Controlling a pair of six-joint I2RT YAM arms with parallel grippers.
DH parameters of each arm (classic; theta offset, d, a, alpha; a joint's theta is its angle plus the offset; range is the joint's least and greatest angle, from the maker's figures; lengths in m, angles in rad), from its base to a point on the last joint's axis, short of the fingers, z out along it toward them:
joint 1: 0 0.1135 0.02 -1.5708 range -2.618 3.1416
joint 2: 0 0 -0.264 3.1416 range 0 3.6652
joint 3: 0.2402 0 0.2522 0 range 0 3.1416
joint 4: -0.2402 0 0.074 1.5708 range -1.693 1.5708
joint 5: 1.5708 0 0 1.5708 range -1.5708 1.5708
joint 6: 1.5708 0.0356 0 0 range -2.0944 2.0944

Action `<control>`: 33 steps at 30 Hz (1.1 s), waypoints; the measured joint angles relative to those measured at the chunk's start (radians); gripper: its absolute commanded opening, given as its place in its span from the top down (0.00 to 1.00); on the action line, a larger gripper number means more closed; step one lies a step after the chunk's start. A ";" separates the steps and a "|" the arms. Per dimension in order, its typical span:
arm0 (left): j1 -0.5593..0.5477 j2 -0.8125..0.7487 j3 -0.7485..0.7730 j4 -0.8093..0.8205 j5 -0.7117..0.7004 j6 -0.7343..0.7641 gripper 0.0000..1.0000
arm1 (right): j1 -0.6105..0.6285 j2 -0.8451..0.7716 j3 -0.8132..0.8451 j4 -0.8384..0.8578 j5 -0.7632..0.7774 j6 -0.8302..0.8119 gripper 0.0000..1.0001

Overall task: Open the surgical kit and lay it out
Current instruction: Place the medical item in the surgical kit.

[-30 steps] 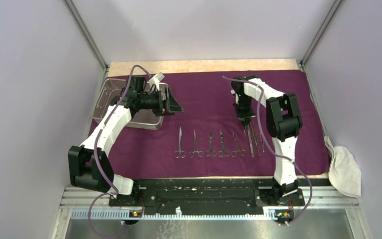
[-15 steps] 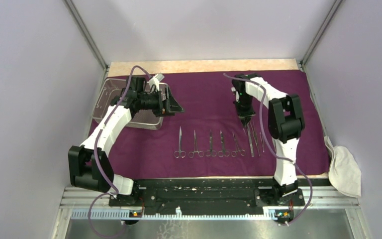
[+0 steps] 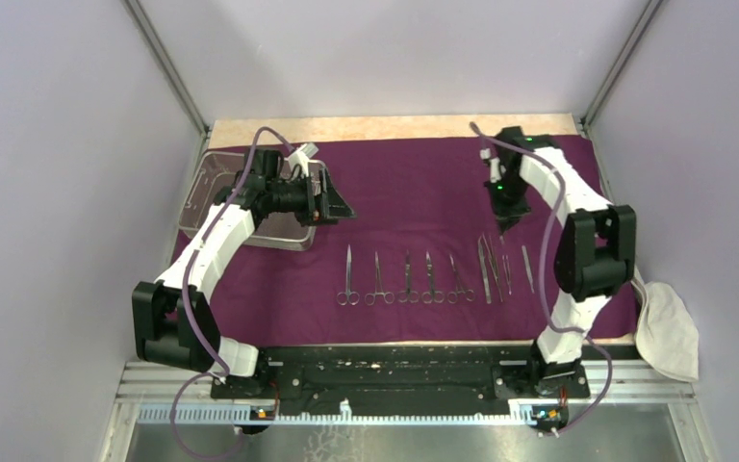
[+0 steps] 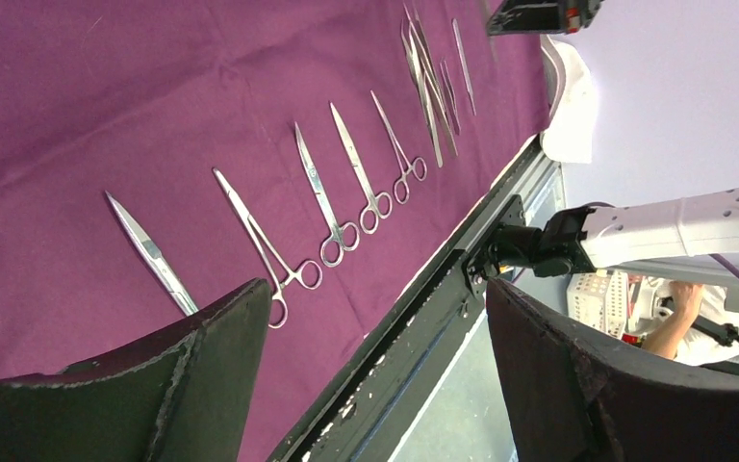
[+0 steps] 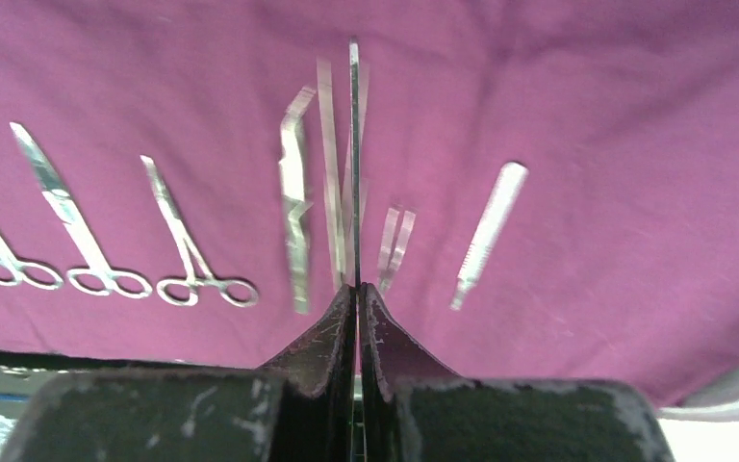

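Here we saw the left gripper [image 3: 339, 204] hang by the wire tray [image 3: 204, 185] at the far left, fingers wide apart. The right gripper [image 5: 356, 289] had its fingers pressed together above the purple cloth [image 3: 404, 188], where the steel instruments [image 3: 406, 279] lay in a near row.

The large dark purple cloth wrap [image 3: 404, 183] lay spread over the surface. The rectangular silver wire-mesh tray [image 3: 202, 197] sat on it at the far left corner. Five slim steel scissor-like instruments [image 3: 406, 279] lay side by side toward the near edge, with the steel tweezers [image 3: 494, 269] just to their right. The white cloth [image 3: 669, 332] lay at the near right corner.
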 measured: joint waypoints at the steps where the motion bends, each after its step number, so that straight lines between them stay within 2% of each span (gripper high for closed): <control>1: 0.000 0.000 0.000 0.000 0.000 0.004 0.12 | -0.029 -0.023 -0.013 0.001 -0.001 -0.023 1.00; 5: 0.000 0.000 0.000 -0.002 0.000 0.015 0.12 | -0.186 -0.096 -0.058 -0.010 -0.053 -0.114 1.00; 10: -0.003 0.000 0.000 -0.002 -0.002 0.023 0.11 | -0.433 -0.161 -0.162 0.003 -0.191 -0.241 1.00; 13: -0.012 0.000 0.000 -0.004 -0.010 0.035 0.11 | -0.514 -0.182 -0.219 0.003 -0.294 -0.312 1.00; 21: -0.038 0.000 -0.001 -0.033 -0.047 0.069 0.10 | -0.555 -0.187 -0.326 0.021 -0.507 -0.476 1.00; 28: -0.055 0.000 -0.001 -0.063 -0.097 0.101 0.09 | -0.602 -0.209 -0.447 0.024 -0.552 -0.561 1.00; 33: -0.076 -0.002 -0.001 -0.087 -0.124 0.121 0.08 | -0.607 -0.215 -0.473 0.045 -0.557 -0.583 1.00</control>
